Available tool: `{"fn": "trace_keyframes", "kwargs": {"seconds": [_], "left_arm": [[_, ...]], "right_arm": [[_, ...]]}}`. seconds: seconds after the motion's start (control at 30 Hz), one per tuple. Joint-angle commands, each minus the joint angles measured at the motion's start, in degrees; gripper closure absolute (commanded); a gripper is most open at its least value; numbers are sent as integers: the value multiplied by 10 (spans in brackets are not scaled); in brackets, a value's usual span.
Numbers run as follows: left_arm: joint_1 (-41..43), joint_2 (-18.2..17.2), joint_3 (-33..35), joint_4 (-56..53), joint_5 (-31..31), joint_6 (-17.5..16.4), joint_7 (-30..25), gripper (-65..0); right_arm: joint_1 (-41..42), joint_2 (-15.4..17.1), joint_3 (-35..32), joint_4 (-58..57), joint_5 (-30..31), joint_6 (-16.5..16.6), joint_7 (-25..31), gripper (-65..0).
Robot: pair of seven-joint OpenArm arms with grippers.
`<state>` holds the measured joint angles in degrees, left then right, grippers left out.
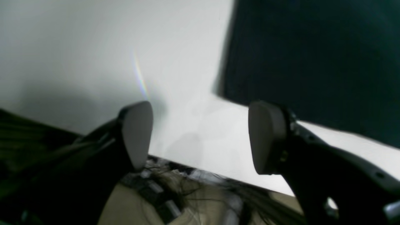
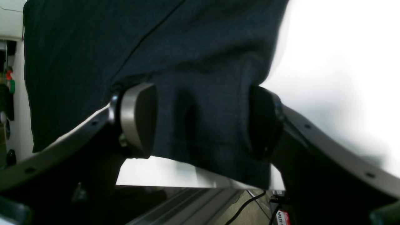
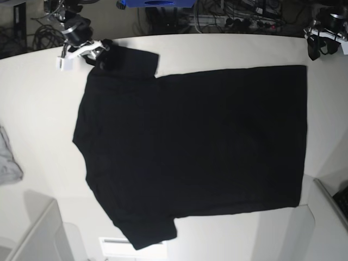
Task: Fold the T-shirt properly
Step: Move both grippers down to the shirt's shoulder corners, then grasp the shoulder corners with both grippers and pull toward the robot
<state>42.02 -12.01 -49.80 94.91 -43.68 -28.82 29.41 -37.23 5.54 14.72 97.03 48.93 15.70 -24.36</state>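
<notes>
**Both grippers open at the far edge of a spread T-shirt**

The right gripper [image 2: 201, 120] stands with its jaws wide apart, a sleeve of the black T-shirt [image 2: 131, 56] lying between the two pads; the pads flank the cloth without pinching it. In the base view this gripper [image 3: 89, 51] sits at the upper left of the frame, at the sleeve's edge.

The left gripper [image 1: 200, 137] is also spread wide, with only bare white table [image 1: 93, 56] between its pads; the T-shirt's [image 1: 312, 56] corner fills the upper right of that wrist view. In the base view it [image 3: 321, 41] hangs at the upper right, just beyond the hem corner.

The T-shirt [image 3: 201, 147] lies flat across the middle of the table [image 3: 38, 98], plain side up, sleeves toward the frame's left, hem at the right. A small grey cloth [image 3: 8, 160] rests at the left edge, well apart from it.
</notes>
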Motion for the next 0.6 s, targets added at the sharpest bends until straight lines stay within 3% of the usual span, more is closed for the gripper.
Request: {"fn": "trace_keyframes", "kwargs": {"seconds": [0.0,0.07,0.13,0.3,0.33,0.57], "left_arm": [[-1,1,-11,11,2,-15,-5,-449],[-14,8,-11,8,19,-25,3,-449],[-21,10,-9,8,20,-27,10,-449],[-51,11,-6,0,20,-27,29,-449],[-58,10,-7,-5,20,-27,38,-449],[-102,9,-7,-36,21,-26,69,-448]], "right_arm": [[-11,1,-3,-3,-13,-10,-31,-410],[-10,1,-3,-3,-13,-10,-31,-383],[-9,1,-3,-3,-13,-10,-31,-309],[-8,1,-3,-4,-13,-10,-31,-27],[-8,1,-3,-4,-13,-10,-31,0],[-8,3,-3,-20,-12,-10,-31,0]]}}
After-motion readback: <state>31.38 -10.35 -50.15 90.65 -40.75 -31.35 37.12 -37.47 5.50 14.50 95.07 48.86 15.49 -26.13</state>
